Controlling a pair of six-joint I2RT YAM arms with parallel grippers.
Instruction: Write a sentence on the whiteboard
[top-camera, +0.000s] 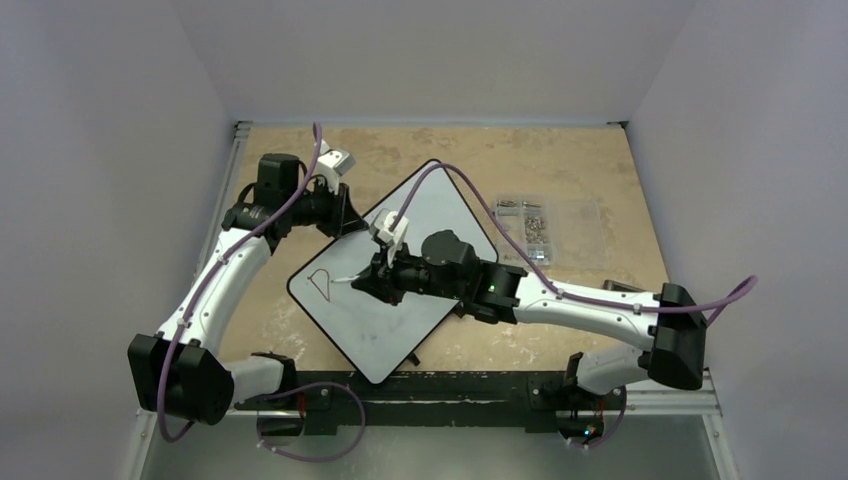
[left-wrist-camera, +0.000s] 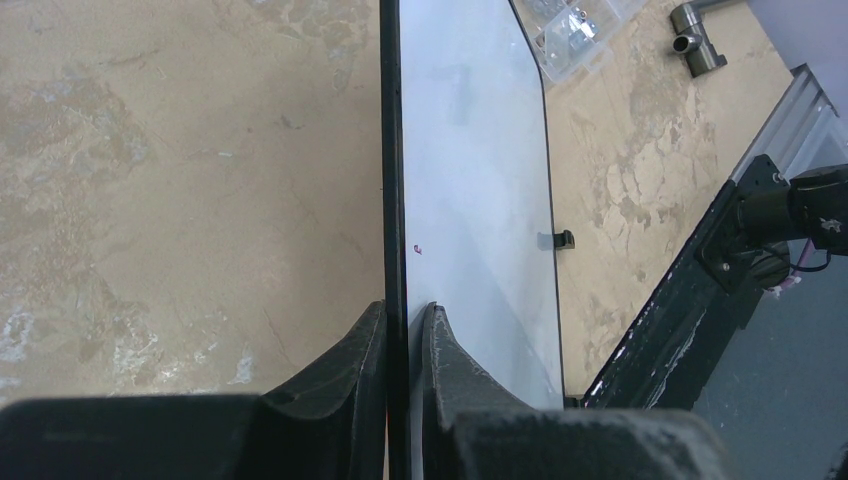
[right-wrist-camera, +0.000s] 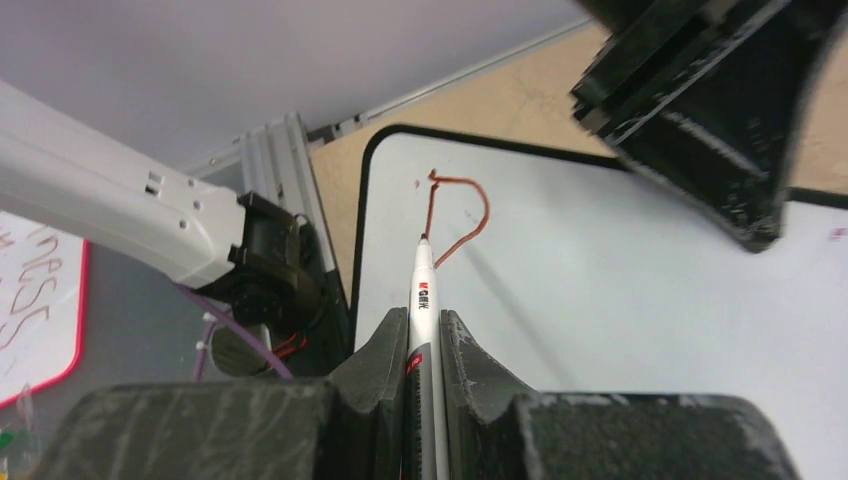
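Note:
The whiteboard (top-camera: 420, 300) is held tilted over the table, turned like a diamond, with a red D-shaped stroke (top-camera: 322, 282) near its left corner. My left gripper (top-camera: 345, 222) is shut on the board's upper-left edge; in the left wrist view the black rim (left-wrist-camera: 393, 180) runs between its fingers (left-wrist-camera: 455, 370). My right gripper (top-camera: 368, 282) is shut on a white marker (right-wrist-camera: 420, 310), above the board's middle. The marker's tip hovers over the board next to the red stroke (right-wrist-camera: 470, 215).
A small clear compartment box (top-camera: 545, 225) with small metal parts sits on the table right of the board. The black rail of the arm bases (top-camera: 450, 385) runs along the near edge. Grey walls close in both sides.

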